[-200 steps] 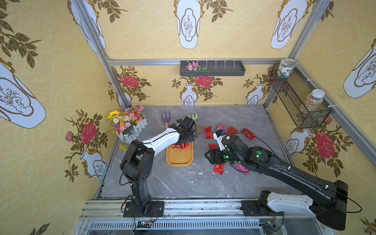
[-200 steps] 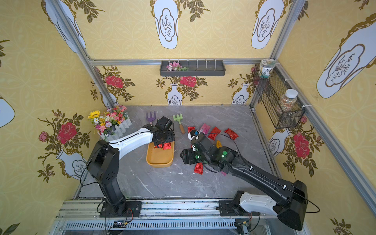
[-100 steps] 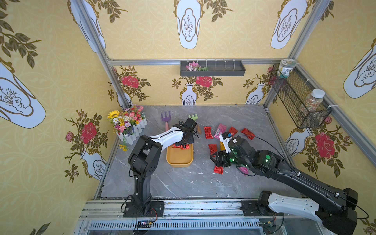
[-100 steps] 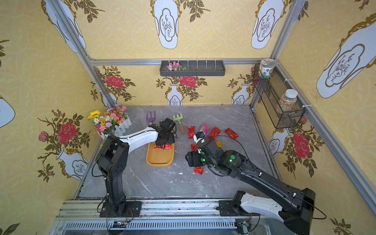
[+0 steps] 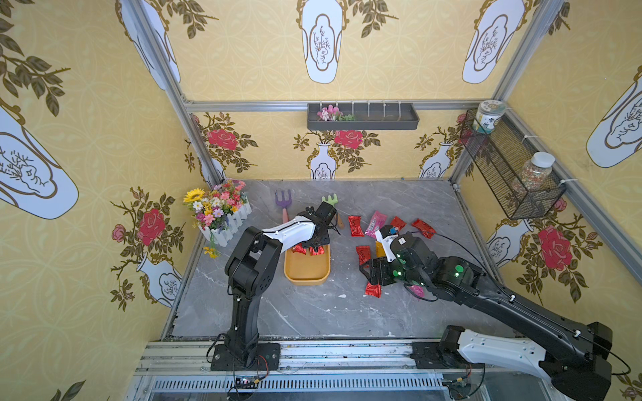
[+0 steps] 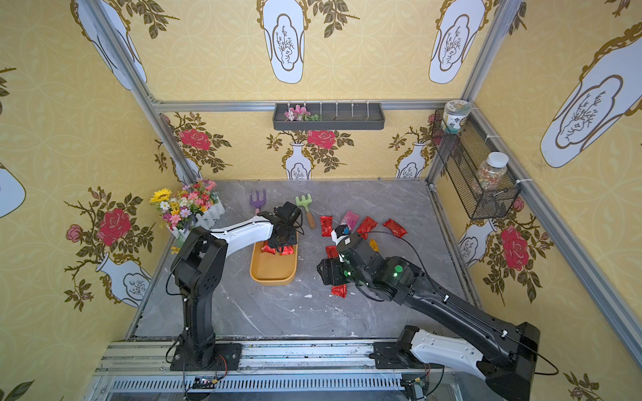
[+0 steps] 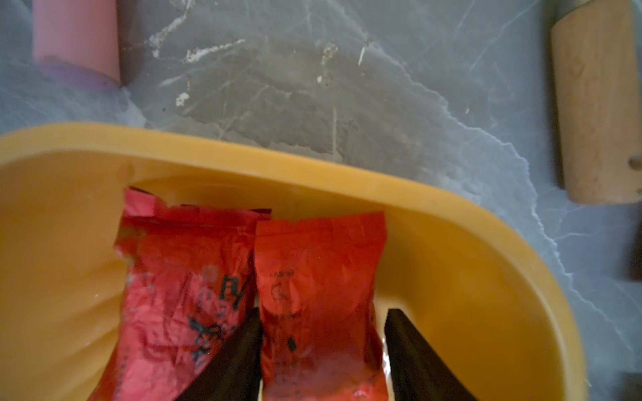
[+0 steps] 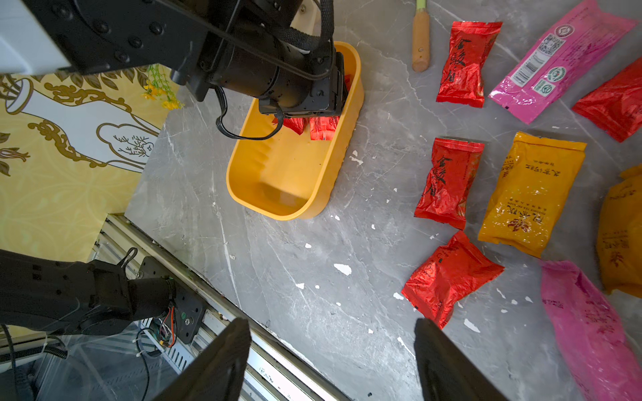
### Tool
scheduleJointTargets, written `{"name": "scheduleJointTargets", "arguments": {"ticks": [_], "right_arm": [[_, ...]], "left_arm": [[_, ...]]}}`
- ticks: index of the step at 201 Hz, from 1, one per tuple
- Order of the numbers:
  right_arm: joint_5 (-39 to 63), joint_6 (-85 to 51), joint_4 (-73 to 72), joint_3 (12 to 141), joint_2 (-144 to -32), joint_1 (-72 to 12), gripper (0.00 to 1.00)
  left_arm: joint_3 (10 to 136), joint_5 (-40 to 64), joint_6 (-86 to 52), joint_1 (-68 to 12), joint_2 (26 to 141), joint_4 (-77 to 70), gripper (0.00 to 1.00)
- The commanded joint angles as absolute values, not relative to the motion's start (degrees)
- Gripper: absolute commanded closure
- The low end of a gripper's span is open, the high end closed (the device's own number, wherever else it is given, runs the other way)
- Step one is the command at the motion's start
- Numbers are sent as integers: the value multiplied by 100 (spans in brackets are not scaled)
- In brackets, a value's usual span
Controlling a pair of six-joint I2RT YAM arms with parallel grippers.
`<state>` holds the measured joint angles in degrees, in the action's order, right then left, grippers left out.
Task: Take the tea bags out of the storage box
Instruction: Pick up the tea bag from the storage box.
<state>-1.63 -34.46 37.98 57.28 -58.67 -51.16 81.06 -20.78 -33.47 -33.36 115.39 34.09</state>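
Now the left pincer point(image 7: 323, 314), jaws apart, straddles a red foil tea bag point(image 7: 319, 257) in the yellow-orange plastic storage box point(image 7: 312, 163); clamp-and-lift likely next.

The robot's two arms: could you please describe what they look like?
Both are mostly black, in chunky jointed segments. The left arm has a white forearm shell and a looped black cable; the right arm has a white base shell and green lights. The left pincer and right pincer are dark, tapering wedges.

near half of storage box point(image 5: 306, 269) free, left arm point(image 5: 288, 231) over far end, open tabletop point(image 5: 312, 312) toward rail
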Motion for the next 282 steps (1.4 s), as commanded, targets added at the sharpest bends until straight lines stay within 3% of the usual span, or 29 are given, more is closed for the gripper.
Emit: {"name": "scheduleJointTargets", "arguments": {"ticks": [1,42,76,136,216,282], "right_arm": [[-217,-3481,3784,5718,-5884,-5119,22],[-191,-3486,3689,5689,-5991,-5122,21],[-158,-3494,3560,5635,-6134,-5124,22],[-243,-3505,3625,5592,-5996,-5124,22],[-500,-3428,3856,5633,-5658,-5106,22],[-790,-3438,4308,5684,-5126,-5045,21]], "left_arm": [[8130,-2045,-3311,-3331,11610,3375,41],[8088,-2035,-3304,-3327,11635,3376,41],[8035,-2013,-3295,-3322,11638,3375,48],[7963,-2017,-3282,-3323,11384,3444,51],[7949,-2065,-3318,-3390,10046,3943,52],[8325,-2042,-3928,-4623,9631,4326,51]]}}
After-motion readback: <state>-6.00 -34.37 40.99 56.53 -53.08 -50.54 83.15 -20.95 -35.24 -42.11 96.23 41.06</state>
